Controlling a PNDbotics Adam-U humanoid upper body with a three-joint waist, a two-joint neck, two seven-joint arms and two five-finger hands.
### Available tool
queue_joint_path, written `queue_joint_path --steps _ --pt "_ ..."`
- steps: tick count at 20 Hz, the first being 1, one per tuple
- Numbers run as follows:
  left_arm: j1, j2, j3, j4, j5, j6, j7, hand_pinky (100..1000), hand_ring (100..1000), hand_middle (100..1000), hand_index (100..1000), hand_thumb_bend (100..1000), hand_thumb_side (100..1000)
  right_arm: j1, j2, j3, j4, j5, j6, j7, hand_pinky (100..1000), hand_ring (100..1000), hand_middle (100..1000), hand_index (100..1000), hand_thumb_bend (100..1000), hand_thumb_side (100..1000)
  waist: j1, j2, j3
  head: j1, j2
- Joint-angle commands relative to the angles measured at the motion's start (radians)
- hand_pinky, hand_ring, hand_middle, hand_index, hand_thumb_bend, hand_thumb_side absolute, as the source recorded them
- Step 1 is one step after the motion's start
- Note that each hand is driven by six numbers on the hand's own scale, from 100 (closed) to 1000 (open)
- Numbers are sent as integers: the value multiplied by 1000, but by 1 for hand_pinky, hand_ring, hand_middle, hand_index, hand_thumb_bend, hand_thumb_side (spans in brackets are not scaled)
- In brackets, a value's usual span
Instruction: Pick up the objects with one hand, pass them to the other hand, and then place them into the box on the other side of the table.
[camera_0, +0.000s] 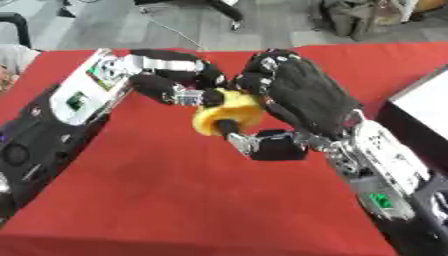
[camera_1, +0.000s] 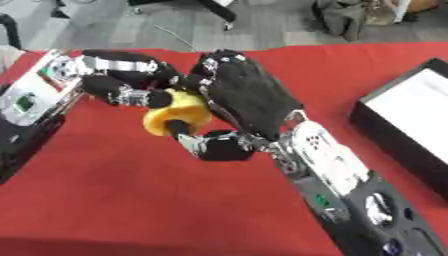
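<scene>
Both hands meet over the middle of the red cloth table (camera_0: 175, 200). The left hand (camera_0: 171, 75) and right hand (camera_0: 302, 95) both curl round a smooth, round yellow thing (camera_0: 229, 116) (like a bun). A dark box (camera_1: 411, 120) with a white inside sits far right.

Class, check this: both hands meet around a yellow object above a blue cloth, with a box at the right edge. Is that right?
Not quite: the cloth is red, as the right eye view shows. Otherwise yes: left hand and right hand meet around the yellow object, box at right.
</scene>
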Motion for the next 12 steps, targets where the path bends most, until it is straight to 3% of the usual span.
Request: queue_joint_path --steps 1,6,12 --pt "-8 42 66 43 -18 -33 1 729 601 579 724 292 811 -14 -19 -10 -36 -20 -8 -7 651 600 291 291 147 462 -5 -15 0 -10 -2" --pt "29 70 188 166 -84 -3 45 723 595 578 718 287 810 0 -77 -53 -111 -50 10 -36 647 596 298 288 142 475 -14 -21 -6 -38 -2" --pt "83 116 336 313 -95 44 134 716 583 568 704 251 798 64 -187 -173 -144 -92 85 -113 607 586 298 267 187 463 -24 -22 -17 -118 -2"
